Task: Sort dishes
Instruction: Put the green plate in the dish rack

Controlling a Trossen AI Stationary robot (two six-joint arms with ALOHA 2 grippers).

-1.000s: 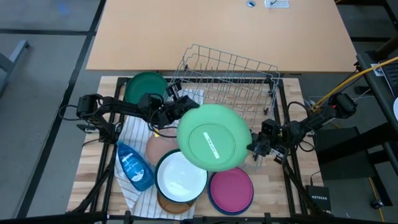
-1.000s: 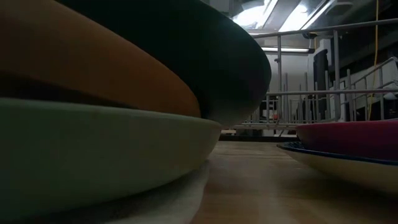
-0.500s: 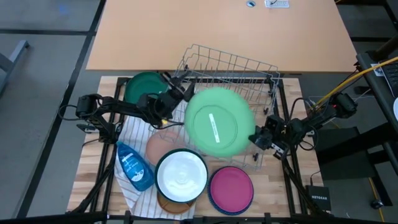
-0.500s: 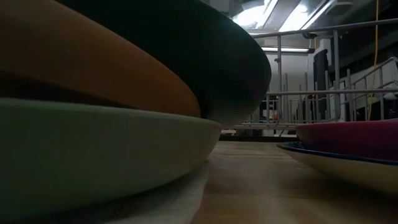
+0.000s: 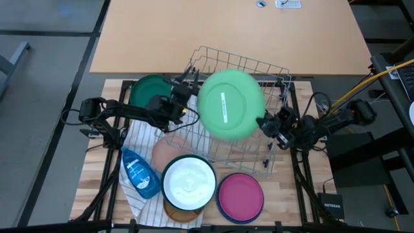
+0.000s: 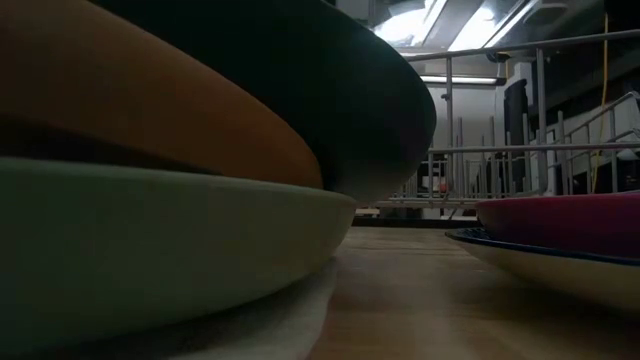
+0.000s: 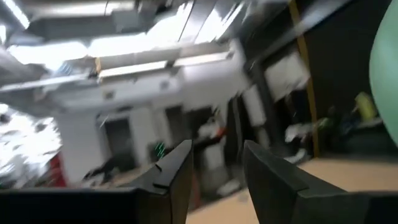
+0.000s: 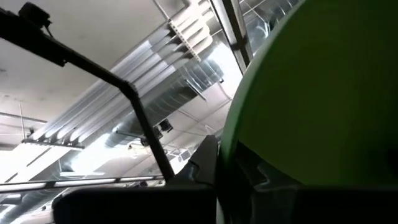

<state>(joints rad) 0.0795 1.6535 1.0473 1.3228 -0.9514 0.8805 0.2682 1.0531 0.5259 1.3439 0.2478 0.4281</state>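
A: Quick check. Where's your right gripper [image 5: 263,122]?
B: At the right-hand side of the wire rack [image 5: 249,74], pinching the rim of the light green plate [image 5: 230,104]. You're holding that plate up over the rack, its underside facing the overhead camera. The right wrist view shows the green rim [image 8: 298,99] clamped between the fingers.
A: And your left gripper [image 5: 183,91]?
B: At the rack's left side, just beside the plate's left edge. Fingers [image 7: 174,177] spread with a clear gap, nothing between them. Only a sliver of the green plate [image 7: 385,68] shows at the frame edge.
A: Other dishes?
B: Dark green plate [image 5: 150,90] left of the rack, behind your left arm. Peach plate [image 5: 165,152] in front of the rack on the striped cloth [image 5: 139,139]. White bowl [image 5: 188,182] in front of that, stacked on a tan dish [image 5: 173,213]. Magenta plate [image 5: 240,195] on a dark-rimmed one, in front of the rack's right half.
A: Anything else?
B: Blue soap bottle [image 5: 139,173] lying on the cloth, left of the white bowl. Low view is mostly blocked by stacked dishes; the rack [image 6: 480,165] shows behind them across the wooden surface [image 6: 420,300].
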